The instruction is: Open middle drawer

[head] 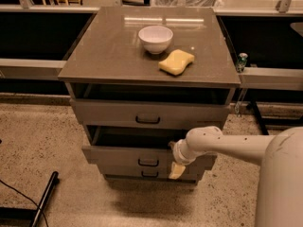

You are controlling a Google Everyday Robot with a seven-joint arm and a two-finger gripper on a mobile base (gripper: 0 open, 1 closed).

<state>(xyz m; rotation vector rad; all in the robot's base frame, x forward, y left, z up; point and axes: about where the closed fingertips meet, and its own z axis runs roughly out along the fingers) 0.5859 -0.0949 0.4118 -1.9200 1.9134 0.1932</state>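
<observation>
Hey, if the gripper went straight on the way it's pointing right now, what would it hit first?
The gripper, at the middle drawer's front, points down. It would probably hit the lowest drawer's front first, otherwise the floor. Depth is unclear.
</observation>
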